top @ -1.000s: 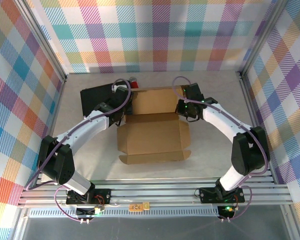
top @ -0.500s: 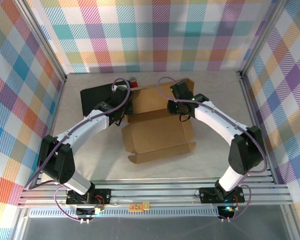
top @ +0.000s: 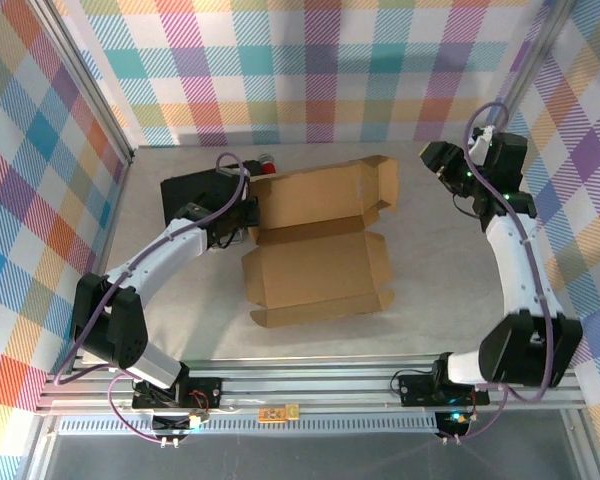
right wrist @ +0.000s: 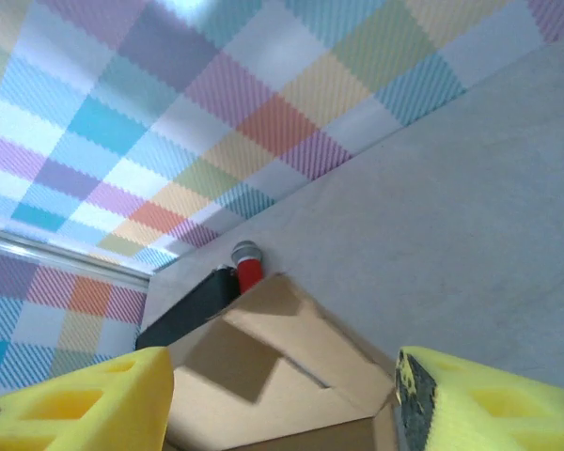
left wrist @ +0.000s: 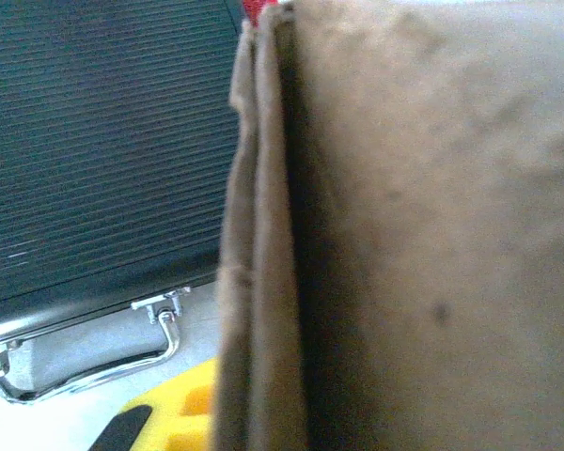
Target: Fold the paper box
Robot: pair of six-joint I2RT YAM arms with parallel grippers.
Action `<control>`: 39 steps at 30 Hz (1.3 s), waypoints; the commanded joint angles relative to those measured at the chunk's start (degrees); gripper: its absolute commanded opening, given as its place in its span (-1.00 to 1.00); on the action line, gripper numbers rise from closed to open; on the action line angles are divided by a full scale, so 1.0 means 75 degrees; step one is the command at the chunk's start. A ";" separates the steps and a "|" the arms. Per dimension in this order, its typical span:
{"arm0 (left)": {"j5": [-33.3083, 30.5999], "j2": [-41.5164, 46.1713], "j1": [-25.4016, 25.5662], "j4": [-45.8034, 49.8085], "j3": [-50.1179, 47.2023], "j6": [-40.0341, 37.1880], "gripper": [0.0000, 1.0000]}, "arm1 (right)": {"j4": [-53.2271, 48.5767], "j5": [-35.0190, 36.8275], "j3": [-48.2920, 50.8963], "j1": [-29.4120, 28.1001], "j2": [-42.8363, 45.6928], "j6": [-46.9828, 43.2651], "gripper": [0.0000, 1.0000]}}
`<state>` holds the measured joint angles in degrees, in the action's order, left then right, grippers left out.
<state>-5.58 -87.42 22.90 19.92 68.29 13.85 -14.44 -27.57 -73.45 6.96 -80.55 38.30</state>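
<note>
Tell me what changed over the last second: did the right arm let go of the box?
Yes. The right gripper opened, let go of the paper box and pulled back toward the far right corner. The box swung slightly, and its rear panel is still held by the left gripper. The left gripper stayed shut on the box's left edge, and the black case did not move.

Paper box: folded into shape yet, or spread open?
Spread open: the paper box lies opened out, flaps sticking outward, nothing closed up.

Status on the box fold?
Left gripper shut on left edge of paper box. Right gripper open, off to the right. Box open, not yet closed. Black case right beside left gripper.
</note>
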 commanded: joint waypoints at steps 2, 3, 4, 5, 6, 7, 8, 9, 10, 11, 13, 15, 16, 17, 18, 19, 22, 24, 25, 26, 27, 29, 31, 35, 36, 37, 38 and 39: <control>0.1311 0.0254 -0.0394 -0.0463 0.0059 -0.0171 -1.00 | 0.1639 -0.2387 0.0345 0.0540 -0.1672 0.1115 -0.08; 0.1644 0.0243 -0.0535 -0.0465 0.0047 -0.0136 -1.00 | 0.1974 -0.2991 0.0229 0.0580 -0.2081 0.1084 -0.17; 0.2046 0.0195 -0.0657 -0.0773 0.0046 -0.0076 -1.00 | 0.2212 -0.3556 0.0054 0.0583 -0.2466 0.1077 -0.20; 0.2410 0.0147 -0.0800 -0.0824 0.0063 -0.0009 -1.00 | 0.2347 -0.3971 -0.0101 0.0568 -0.2759 0.1142 -0.25; 0.2825 0.0055 -0.0966 -0.0837 0.0101 0.0086 -1.00 | 0.2704 -0.4383 -0.0169 0.0560 -0.2982 0.1369 -0.27; 0.3253 -0.0038 -0.1111 -0.0851 0.0156 0.0141 -1.00 | 0.3382 -0.4726 -0.0130 0.0546 -0.3110 0.1743 -0.26; 0.3521 -0.0110 -0.1203 -0.0864 0.0195 0.0194 -1.00 | 0.3826 -0.4953 -0.0123 0.0524 -0.3195 0.2041 -0.23; 0.3844 -0.0192 -0.1306 -0.0892 0.0231 0.0238 -1.00 | 0.4258 -0.5176 -0.0167 0.0499 -0.3288 0.2359 -0.22; 0.4151 -0.0296 -0.1400 -0.0893 0.0284 0.0309 -1.00 | 0.4582 -0.5406 -0.0264 0.0428 -0.3385 0.2640 -0.20; 0.4380 -0.0379 -0.1477 -0.0904 0.0321 0.0382 -1.00 | 0.4737 -0.5569 -0.0377 0.0335 -0.3447 0.2798 -0.19; 0.4971 -0.0595 -0.1638 -0.1124 0.0350 0.0667 -1.00 | 0.4823 -0.5846 -0.0664 0.0039 -0.3397 0.2905 -0.14; 0.5332 -0.0760 -0.1713 -0.1284 0.0384 0.0897 -1.00 | 0.4639 -0.5831 -0.0868 -0.0162 -0.3201 0.2837 -0.07; 0.5421 -0.0820 -0.1728 -0.1343 0.0415 0.0984 -1.00 | 0.4653 -0.5805 -0.0963 -0.0237 -0.3123 0.2887 -0.02; 0.5461 -0.0873 -0.1728 -0.1354 0.0444 0.1032 -1.00 | 0.4662 -0.5824 -0.1065 -0.0288 -0.3098 0.2921 0.00; 0.5490 -0.0921 -0.1728 -0.1356 0.0486 0.1059 -1.00 | 0.4660 -0.5850 -0.1213 -0.0338 -0.3078 0.2968 0.01; 0.5494 -0.0958 -0.1729 -0.1356 0.0517 0.1096 -1.00 | 0.4628 -0.5875 -0.1348 -0.0366 -0.3076 0.2987 0.02; 0.5491 -0.1057 -0.1740 -0.1246 0.0640 0.1113 -1.00 | 0.4698 -0.5910 -0.1559 -0.0417 -0.3076 0.3095 0.04; 0.5501 -0.1105 -0.1734 -0.1144 0.0719 0.1108 -1.00 | 0.4646 -0.5950 -0.1630 -0.0553 -0.3034 0.3032 0.04; 0.5492 -0.1122 -0.1734 -0.1083 0.0760 0.1093 -1.00 | 0.4419 -0.5956 -0.1687 -0.0636 -0.2981 0.2848 0.04; 0.5479 -0.1150 -0.1739 -0.1014 0.0800 0.1078 -1.00 | 0.4006 -0.5962 -0.1762 -0.0734 -0.2925 0.2528 0.05; 0.5448 -0.1147 -0.1738 -0.0937 0.0832 0.1054 -1.00 | 0.3678 -0.5947 -0.1805 -0.0816 -0.2872 0.2246 0.05; 0.5380 -0.1176 -0.1740 -0.0725 0.0927 0.0997 -1.00 | 0.3575 -0.5914 -0.1777 -0.0930 -0.2764 0.2061 0.05; 0.5304 -0.1197 -0.1740 -0.0404 0.1038 0.0913 -1.00 | 0.3694 -0.5891 -0.1735 -0.0988 -0.2655 0.2124 0.05; 0.5057 -0.1185 -0.1737 0.0063 0.1203 0.0766 -1.00 | 0.3320 -0.5715 -0.1771 -0.1067 -0.2361 0.1767 0.05; 0.4987 -0.1188 -0.1740 0.0183 0.1257 0.0736 -1.00 | 0.3204 -0.5667 -0.1802 -0.1084 -0.2316 0.1680 0.04; 0.4926 -0.1206 -0.1737 0.0322 0.1319 0.0718 -1.00 | 0.3093 -0.5652 -0.1818 -0.1114 -0.2256 0.1593 0.05; 0.4885 -0.1211 -0.1740 0.0433 0.1385 0.0695 -1.00 | 0.2947 -0.5620 -0.1854 -0.1137 -0.2215 0.1484 0.05; 0.4871 -0.1217 -0.1740 0.0524 0.1433 0.0680 -1.00 | 0.2787 -0.5582 -0.1873 -0.1170 -0.2167 0.1350 0.05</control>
<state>31.64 -96.16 10.55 19.90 76.44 19.73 9.82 -69.60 -85.21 -1.48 -99.44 52.95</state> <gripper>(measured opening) 0.076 0.523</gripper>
